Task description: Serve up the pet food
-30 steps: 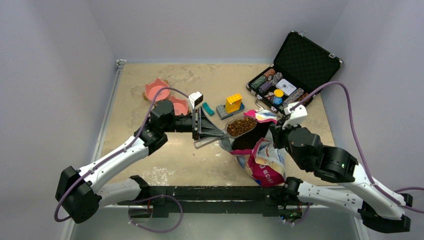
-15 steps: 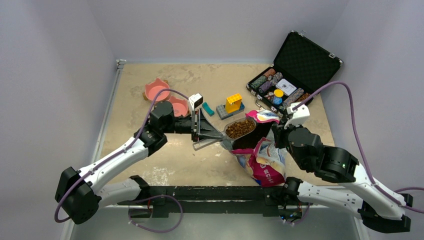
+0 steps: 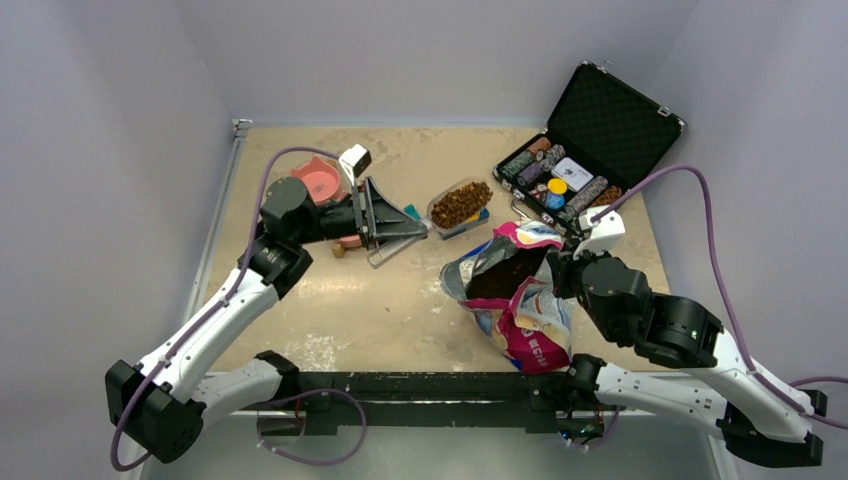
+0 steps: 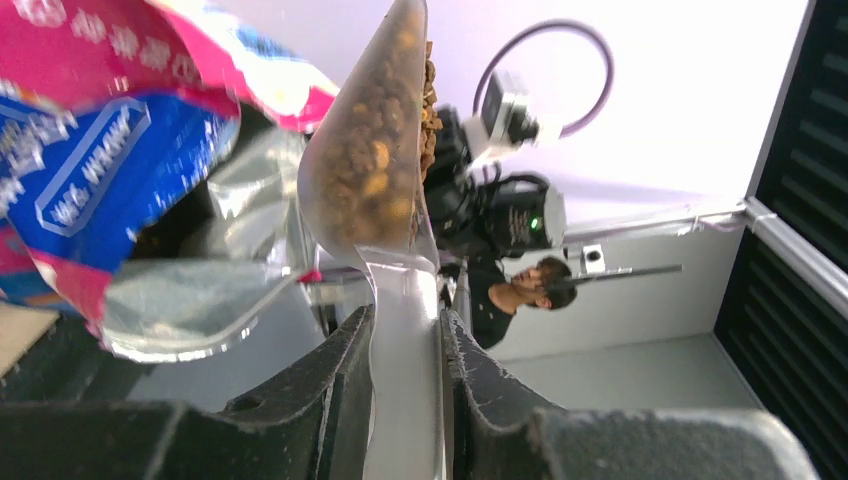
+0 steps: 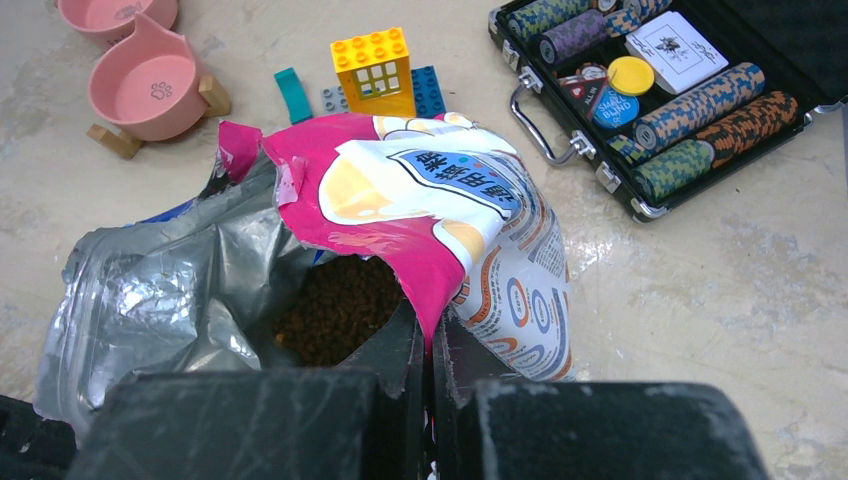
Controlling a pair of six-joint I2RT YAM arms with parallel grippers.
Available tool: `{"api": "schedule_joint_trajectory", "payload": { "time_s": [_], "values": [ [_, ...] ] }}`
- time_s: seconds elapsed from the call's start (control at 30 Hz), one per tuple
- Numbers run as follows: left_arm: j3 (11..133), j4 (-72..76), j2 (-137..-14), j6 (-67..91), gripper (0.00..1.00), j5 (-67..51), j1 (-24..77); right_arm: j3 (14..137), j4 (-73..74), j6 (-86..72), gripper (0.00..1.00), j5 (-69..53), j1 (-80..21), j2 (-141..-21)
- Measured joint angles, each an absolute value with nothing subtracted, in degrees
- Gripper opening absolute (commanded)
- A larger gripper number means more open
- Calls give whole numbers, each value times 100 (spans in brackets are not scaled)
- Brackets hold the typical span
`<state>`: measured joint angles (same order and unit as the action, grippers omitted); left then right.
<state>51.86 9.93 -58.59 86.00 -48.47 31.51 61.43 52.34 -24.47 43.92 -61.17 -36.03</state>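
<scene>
Right fingers [image 5: 395, 380] pinched fully shut on the torn pink rim of the bag [image 5: 470, 230], which stands open on the bench [image 3: 380, 310], near right. Pet food [image 5: 335, 310] shows dark inside it. Farther out, left fingers [image 4: 340, 385] clamp the clear scoop [image 3: 458, 204] by its handle, partway closed. Scoop is heaped with more pet food, apparently held above the toy blocks [image 5: 372, 65]. Pink bowls [image 3: 316, 182] sit left of it. Poker chip case [image 3: 610, 115] open, far right.

Bright even light, soft shadows; wrist views' foregrnd blurry.
</scene>
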Motion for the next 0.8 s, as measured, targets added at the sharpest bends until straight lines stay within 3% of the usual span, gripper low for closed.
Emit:
{"api": "schedule_joint_trajectory", "payload": {
  "time_s": [0.53,0.8],
  "values": [
    [5524,2167,-7341,8796,0,-5551,617,6182,5332,-2443,0,4379,-6117,-3546],
    [4998,3216,-7964,8794,0,-6119,-882,6191,5341,-2403,0,4285,-6114,-3542]
  ]
}}
